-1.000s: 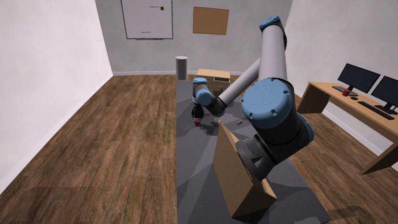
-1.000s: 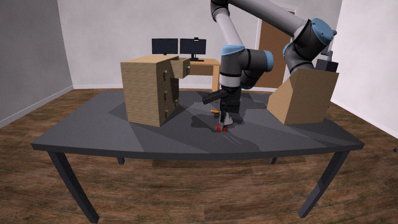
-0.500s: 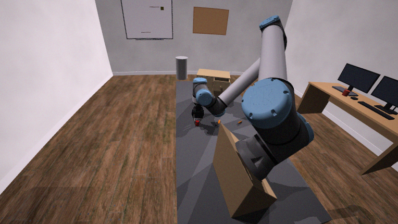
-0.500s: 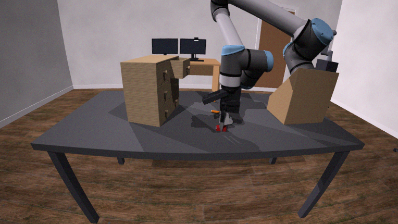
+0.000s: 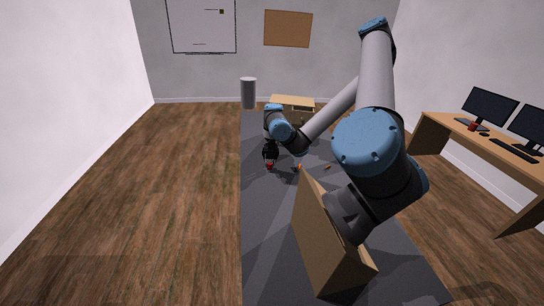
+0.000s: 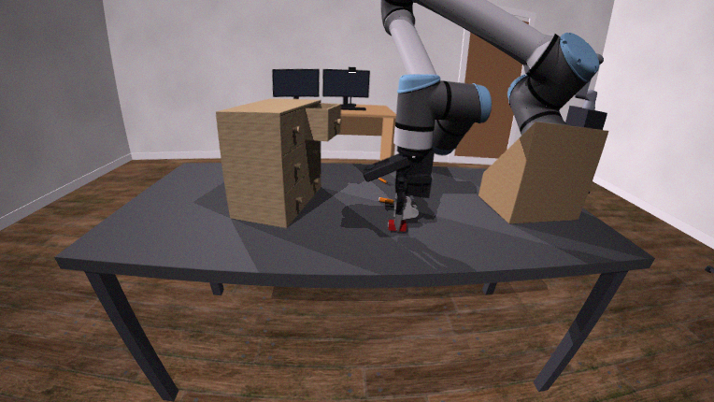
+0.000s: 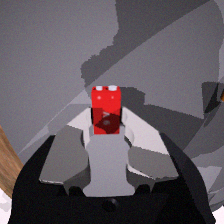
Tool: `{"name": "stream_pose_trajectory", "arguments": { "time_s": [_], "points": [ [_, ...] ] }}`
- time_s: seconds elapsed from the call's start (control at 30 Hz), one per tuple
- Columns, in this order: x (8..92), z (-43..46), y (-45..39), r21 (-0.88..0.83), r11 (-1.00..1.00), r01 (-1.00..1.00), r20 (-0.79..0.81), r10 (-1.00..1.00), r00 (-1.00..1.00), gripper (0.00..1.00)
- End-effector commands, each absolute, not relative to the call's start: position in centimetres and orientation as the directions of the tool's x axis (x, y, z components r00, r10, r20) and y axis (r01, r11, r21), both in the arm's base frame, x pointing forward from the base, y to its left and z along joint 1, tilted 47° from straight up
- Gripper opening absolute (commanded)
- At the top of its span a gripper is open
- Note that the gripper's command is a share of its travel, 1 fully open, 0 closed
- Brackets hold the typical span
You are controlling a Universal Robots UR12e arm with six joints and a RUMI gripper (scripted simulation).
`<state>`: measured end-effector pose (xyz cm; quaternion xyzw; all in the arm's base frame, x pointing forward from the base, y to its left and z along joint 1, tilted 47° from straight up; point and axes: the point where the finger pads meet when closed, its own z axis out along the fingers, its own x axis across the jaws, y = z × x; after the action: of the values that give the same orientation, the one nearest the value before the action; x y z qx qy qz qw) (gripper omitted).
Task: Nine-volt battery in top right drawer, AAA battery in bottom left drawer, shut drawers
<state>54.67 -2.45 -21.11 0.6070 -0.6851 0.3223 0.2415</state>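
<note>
On the chest [image 5: 292,99] [image 6: 254,165], the top-right drawer [image 5: 303,113] [image 6: 324,124] is open, contents hidden; the claw [image 5: 270,164] [image 6: 398,222] [image 7: 106,108] grips the nine-volt battery [image 5: 269,166] [image 6: 392,225] [image 7: 106,104].

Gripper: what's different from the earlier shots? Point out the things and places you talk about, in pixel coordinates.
The gripper [image 5: 270,163] [image 6: 398,222] [image 7: 106,108] has risen slightly, bringing up the nine-volt battery [image 5: 269,166] [image 6: 392,225] [image 7: 106,102] held between its fingers. The exact moment of grasping is unclear; nothing was visibly let go. The chest [image 5: 290,99] [image 6: 251,165] and its open top-right drawer [image 6: 326,122] stayed put.
</note>
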Motion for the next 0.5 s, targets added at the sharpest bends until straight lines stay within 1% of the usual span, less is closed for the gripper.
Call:
{"name": "stream_pose_trajectory", "arguments": {
  "time_s": [0.0, 0.47],
  "points": [
    [54.6, -19.5, -0.7, -0.148, 0.056, -0.987, 0.722, -0.676, -0.147, 0.13],
    [54.2, -15.6, 3.6, -0.148, 0.056, -0.987, 0.722, -0.676, -0.147, 0.13]
  ]
}}
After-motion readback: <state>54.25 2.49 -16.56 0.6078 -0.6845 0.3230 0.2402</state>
